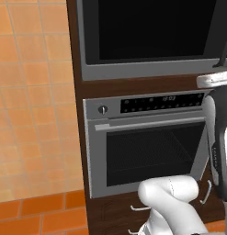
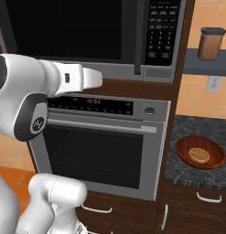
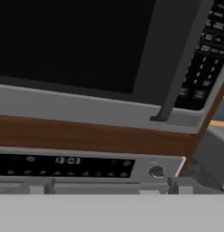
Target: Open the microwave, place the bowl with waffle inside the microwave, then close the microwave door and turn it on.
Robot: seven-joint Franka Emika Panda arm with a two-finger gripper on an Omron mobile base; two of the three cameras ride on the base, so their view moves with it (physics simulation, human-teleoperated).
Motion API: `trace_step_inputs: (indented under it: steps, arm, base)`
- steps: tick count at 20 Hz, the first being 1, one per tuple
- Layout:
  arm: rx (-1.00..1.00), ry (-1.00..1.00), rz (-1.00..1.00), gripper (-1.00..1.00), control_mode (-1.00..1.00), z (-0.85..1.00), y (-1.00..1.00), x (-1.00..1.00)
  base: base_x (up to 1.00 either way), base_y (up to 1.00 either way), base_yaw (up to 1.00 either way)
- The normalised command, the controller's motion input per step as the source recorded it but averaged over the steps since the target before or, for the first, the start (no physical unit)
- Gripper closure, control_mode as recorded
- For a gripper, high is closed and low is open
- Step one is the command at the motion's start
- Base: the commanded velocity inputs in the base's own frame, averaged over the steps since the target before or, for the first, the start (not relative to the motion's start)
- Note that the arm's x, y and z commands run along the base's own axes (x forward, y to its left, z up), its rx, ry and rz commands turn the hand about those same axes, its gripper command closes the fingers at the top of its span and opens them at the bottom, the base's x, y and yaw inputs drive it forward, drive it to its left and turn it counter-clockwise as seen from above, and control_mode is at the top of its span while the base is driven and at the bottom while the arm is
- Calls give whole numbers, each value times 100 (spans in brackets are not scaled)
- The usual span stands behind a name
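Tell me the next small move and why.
Probably bring the open gripper up to the dark vertical handle of the microwave door. The door looks shut, and the bowl with the waffle sits on the counter.

We see a robot arm that is smooth, shiny and white, made of fat round tubes. One big joint is dark grey with a small round white mark on it. A little dark square sits on the white end piece. In the left base view, a long dark strip runs down one part.
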Motion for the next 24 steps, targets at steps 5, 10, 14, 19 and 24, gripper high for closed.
trace_step_inputs:
  steps: [5,10,14,19,24]
  arm:
    - [-2,-30,-1,-100,-100,66,-46,-89]
    - [0,-31,0,-100,-100,46,-20,-3]
    - [0,-10,0,-100,-100,8,-20,56]
    - [0,-1,1,-100,-100,-4,-23,29]
    - [0,0,0,-100,-100,-3,-15,23]
  base:
    - [0,0,0]
    - [0,0,0]
    - [0,0,0]
    - [0,0,0]
    - [0,0,0]
